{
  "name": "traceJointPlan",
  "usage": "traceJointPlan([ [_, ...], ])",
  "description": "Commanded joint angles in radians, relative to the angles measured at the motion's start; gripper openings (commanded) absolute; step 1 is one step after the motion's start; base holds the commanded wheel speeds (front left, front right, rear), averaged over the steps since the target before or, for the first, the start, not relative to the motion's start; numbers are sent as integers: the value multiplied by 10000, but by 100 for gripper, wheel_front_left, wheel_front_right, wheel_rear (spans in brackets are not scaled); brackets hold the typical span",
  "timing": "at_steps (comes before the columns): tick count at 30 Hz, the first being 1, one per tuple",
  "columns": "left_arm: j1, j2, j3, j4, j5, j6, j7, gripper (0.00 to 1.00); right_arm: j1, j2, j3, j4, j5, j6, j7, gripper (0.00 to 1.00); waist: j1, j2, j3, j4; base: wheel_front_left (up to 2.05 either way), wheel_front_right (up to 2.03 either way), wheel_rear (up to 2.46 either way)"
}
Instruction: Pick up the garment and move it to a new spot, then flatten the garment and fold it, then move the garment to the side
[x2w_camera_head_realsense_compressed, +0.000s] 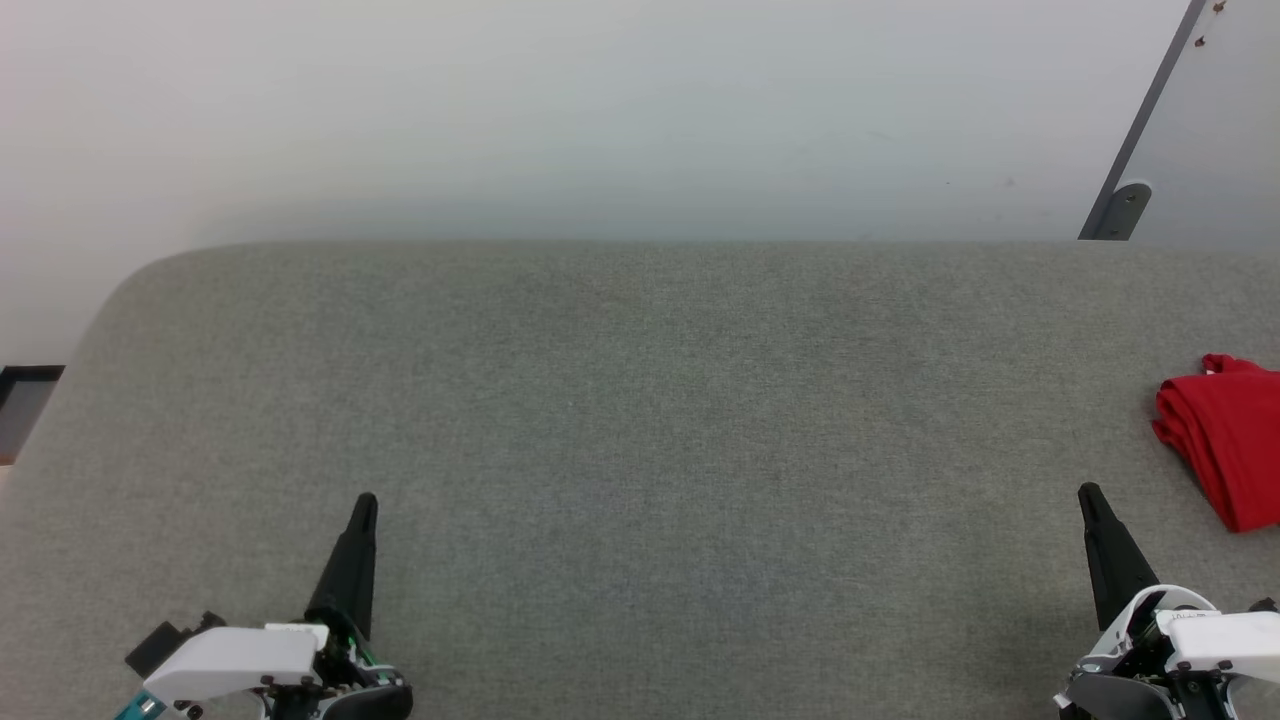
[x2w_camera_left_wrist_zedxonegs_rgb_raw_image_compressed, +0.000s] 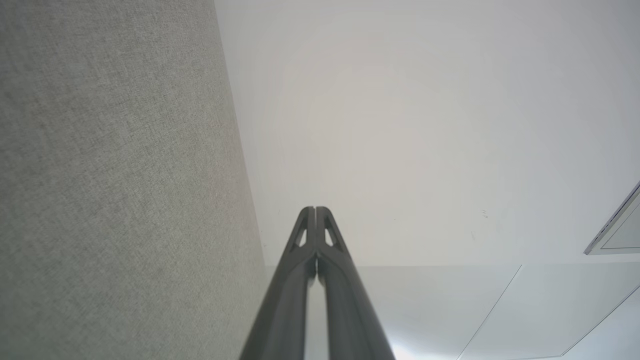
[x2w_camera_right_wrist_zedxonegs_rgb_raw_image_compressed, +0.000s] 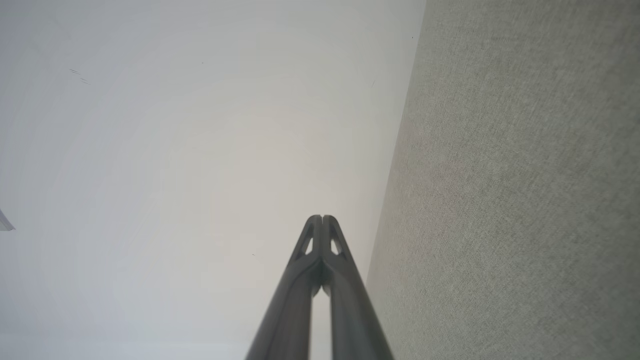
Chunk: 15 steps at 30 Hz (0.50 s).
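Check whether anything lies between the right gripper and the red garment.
Nothing visible does. The garment lies folded at the right edge of the head view, ahead and to the right of the right gripper, which is shut. Bare grey fabric surface lies between them.

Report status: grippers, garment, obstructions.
Left gripper shut, empty. Right gripper shut, empty, away from the garment. Garment folded, lying on the grey table at far right, cut off by the frame. Nothing between right gripper and garment.
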<state>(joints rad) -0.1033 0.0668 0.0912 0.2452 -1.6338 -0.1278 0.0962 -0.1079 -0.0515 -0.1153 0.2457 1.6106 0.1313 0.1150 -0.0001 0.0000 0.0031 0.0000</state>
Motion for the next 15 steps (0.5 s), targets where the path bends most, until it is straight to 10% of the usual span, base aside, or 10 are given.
traceJointPlan([
  [1, -90, -16, 19, 13, 49, -52, 30, 0, -31, 39, -2, 3, 26, -10, 29, 0, 1, 0, 0, 1, 0, 0, 0],
  [15, -96, -44, 56, 14, 79, -52, 50, 0, -31, 37, 1, 3, 30, -10, 27, 0, 1, 0, 0, 1, 0, 0, 0],
])
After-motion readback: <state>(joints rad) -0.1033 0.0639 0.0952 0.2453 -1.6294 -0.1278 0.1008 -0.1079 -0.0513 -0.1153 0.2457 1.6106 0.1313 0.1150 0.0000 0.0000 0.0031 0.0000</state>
